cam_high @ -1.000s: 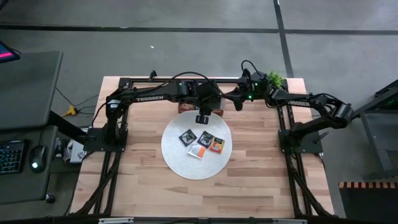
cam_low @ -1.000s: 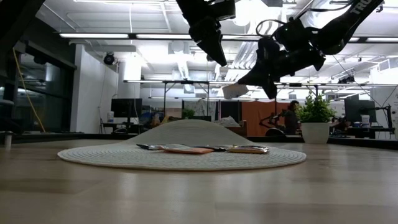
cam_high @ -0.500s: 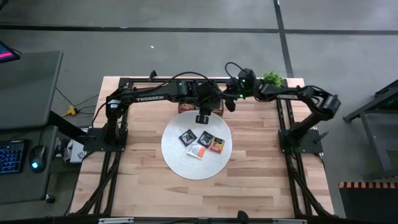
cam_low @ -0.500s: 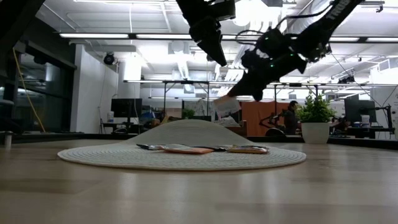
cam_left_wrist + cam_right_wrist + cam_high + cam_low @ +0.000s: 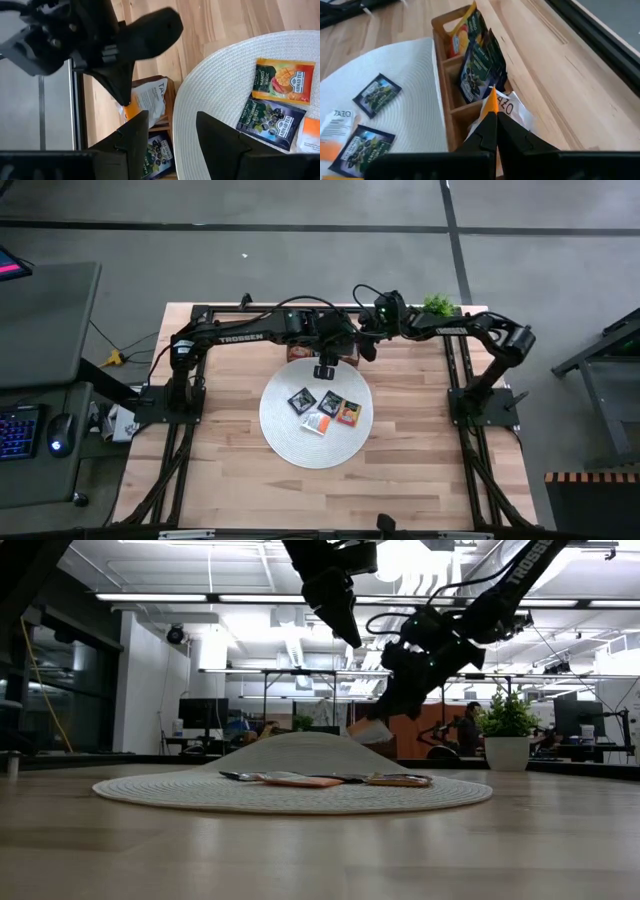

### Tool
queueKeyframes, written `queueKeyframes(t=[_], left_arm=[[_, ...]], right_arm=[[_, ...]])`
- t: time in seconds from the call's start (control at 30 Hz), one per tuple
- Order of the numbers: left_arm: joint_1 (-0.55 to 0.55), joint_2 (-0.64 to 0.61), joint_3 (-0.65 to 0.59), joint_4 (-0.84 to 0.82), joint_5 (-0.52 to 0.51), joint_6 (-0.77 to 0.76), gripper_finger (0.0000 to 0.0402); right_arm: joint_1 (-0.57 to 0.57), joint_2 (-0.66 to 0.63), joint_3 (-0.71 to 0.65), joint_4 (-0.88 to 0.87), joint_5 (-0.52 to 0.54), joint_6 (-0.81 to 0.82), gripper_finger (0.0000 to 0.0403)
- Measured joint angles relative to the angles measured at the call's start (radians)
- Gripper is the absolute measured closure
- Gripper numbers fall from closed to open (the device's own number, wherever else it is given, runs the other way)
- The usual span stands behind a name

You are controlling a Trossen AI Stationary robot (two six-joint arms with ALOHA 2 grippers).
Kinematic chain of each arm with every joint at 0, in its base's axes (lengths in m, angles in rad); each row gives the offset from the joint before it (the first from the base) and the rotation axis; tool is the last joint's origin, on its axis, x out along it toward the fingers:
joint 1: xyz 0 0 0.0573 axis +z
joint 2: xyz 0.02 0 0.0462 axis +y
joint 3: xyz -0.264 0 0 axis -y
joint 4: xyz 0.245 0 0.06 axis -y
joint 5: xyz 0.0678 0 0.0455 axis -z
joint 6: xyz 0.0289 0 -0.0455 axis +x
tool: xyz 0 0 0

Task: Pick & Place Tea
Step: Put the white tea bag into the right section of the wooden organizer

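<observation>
On the round white mat [image 5: 300,442] lie several tea sachets: two black [image 5: 302,400] [image 5: 331,402], one orange [image 5: 348,413] and one white-and-orange [image 5: 317,423]. Behind the mat, the brown wooden tray [image 5: 442,75] holds orange sachets [image 5: 462,37] and black ones [image 5: 479,65]. My right gripper [image 5: 366,352] [image 5: 385,712] is shut on a white-and-orange sachet [image 5: 507,107] [image 5: 150,100] over the tray's right end compartment. My left gripper [image 5: 326,372] [image 5: 172,135] hangs open above the mat's far edge, with nothing between its fingers. My right gripper pinches the sachet's orange top corner [image 5: 491,99] between its two fingertips. The fingers slant down from the table's right side. The sachet hangs below them, its lower part down in the tray's right end compartment; whether it rests there I cannot tell.
A potted plant [image 5: 440,306] [image 5: 508,730] stands at the table's far right corner. Both arms crowd the space over the tray. Bare wooden tabletop [image 5: 420,460] lies right of, left of and in front of the mat.
My right gripper, still shut on the white-and-orange sachet, has come down and toward the table's left, rolling its wrist as it went. The sachet has sunk from well above the tray down to the tray's right end.
</observation>
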Motion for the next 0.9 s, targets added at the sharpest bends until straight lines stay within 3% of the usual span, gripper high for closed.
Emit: queueKeyframes(t=[0.23, 0.47, 0.9], left_arm=[[0.000, 0.000, 0.000, 0.000, 0.000, -0.012, 0.0238], [0.000, 0.000, 0.000, -0.001, 0.000, -0.014, 0.0238], [0.000, 0.000, 0.000, -0.001, -0.001, -0.014, 0.0238]], right_arm=[[-0.012, 0.061, 0.084, -0.021, 0.008, 0.000, 0.0403], [-0.020, 0.085, 0.103, -0.178, 0.039, -0.020, 0.0403], [-0.019, 0.085, 0.097, -0.130, 0.049, -0.016, 0.0402]])
